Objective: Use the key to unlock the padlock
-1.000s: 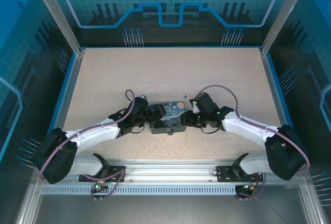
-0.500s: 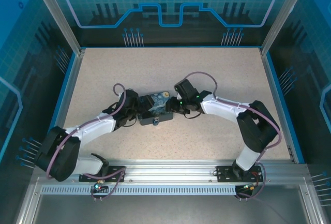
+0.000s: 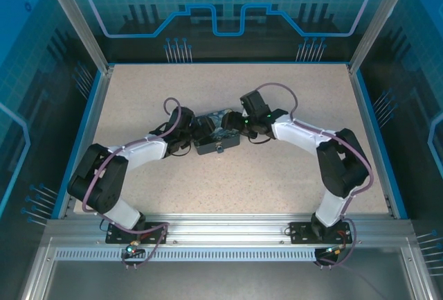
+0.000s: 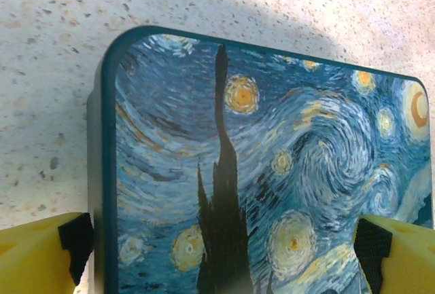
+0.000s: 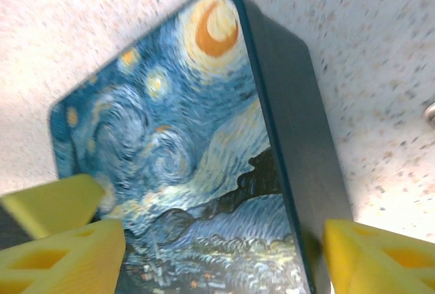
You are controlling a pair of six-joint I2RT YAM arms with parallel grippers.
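The left claw (image 4: 223,245) is wide open, with one yellow finger just off the left end of the starry box (image 4: 272,144) and the other over its lid. The right claw (image 5: 217,240) is open too, over the box's other end. The little padlock (image 3: 217,149) sticks out of the box's near long side. The box lies on the speckled table (image 3: 291,92).

The padlock (image 3: 217,149) is a tiny bluish-grey knob. It sticks out of the long side of the night-sky box (image 3: 223,131), facing 6 o'clock.

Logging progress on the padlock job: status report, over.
Left end effector open, over left end of box. Right end effector open, same box. Padlock on near side, untouched, nothing blocking it.
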